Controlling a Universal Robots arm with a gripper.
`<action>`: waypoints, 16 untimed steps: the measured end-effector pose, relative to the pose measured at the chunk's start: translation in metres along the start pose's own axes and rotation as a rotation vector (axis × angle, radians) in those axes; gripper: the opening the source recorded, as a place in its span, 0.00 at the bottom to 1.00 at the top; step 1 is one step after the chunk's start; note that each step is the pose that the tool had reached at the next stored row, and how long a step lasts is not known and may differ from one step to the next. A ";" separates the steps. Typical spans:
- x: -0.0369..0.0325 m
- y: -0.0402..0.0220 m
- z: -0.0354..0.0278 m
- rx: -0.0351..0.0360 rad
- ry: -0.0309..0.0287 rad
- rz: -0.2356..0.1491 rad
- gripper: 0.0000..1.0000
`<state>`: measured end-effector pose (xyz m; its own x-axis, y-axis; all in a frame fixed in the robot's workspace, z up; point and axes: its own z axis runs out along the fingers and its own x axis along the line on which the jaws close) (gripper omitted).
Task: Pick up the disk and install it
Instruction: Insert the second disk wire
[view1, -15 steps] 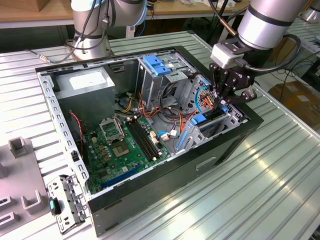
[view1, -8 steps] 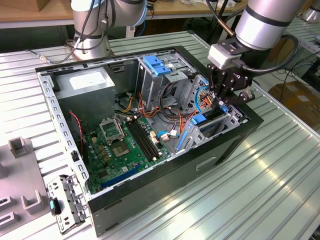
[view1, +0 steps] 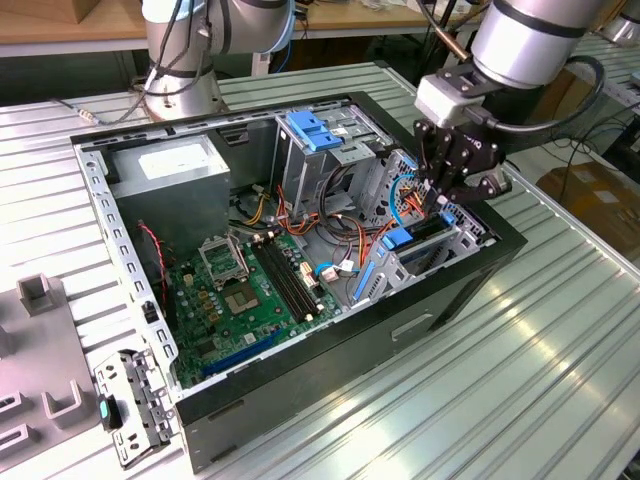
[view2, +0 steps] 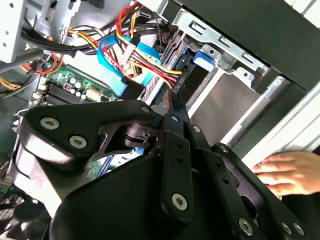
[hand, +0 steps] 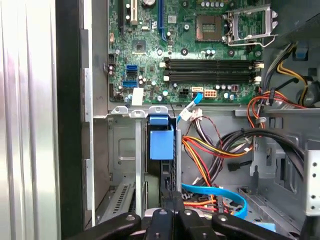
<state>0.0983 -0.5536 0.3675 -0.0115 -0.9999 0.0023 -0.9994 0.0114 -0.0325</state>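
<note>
Open computer case (view1: 300, 400) lies on its side on the ribbed metal surface (view1: 520, 380). Claw (view1: 447, 192) hangs over the drive cage at the case's end toward the exterior view's right, fingers down among the cables. The disk (view1: 420, 232) sits edge-up in that cage, blue end tab showing; in the first wrist view its blue carrier tab (hand: 161, 142) stands in the slot just ahead of the claw (hand: 172, 200), and in the second wrist view the blue tab (view2: 203, 59) sits beside the cage's metal bracket. The claw is shut; cannot tell whether it grips the disk.

No writing can be read; the white label on the power supply (view1: 180, 165) is illegible.

Second wrist view alone catches a person's hand (view2: 290, 172) resting outside the case wall. First wrist view alone gives the motherboard (hand: 190, 50) from straight above: memory slots, empty processor socket. Exterior view adds a second blue carrier (view1: 315, 130) atop the upper bay.
</note>
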 end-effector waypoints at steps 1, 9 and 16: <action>-0.0013 -0.0002 -0.0087 -0.0001 0.0002 0.000 0.11; -0.0298 -0.0019 -0.0361 -0.0034 0.0187 -0.001 0.11; -0.0470 -0.0083 -0.0286 -0.0367 0.0746 -0.002 0.11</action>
<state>0.1062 -0.5066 0.3962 -0.0101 -0.9970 0.0768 -0.9999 0.0104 0.0043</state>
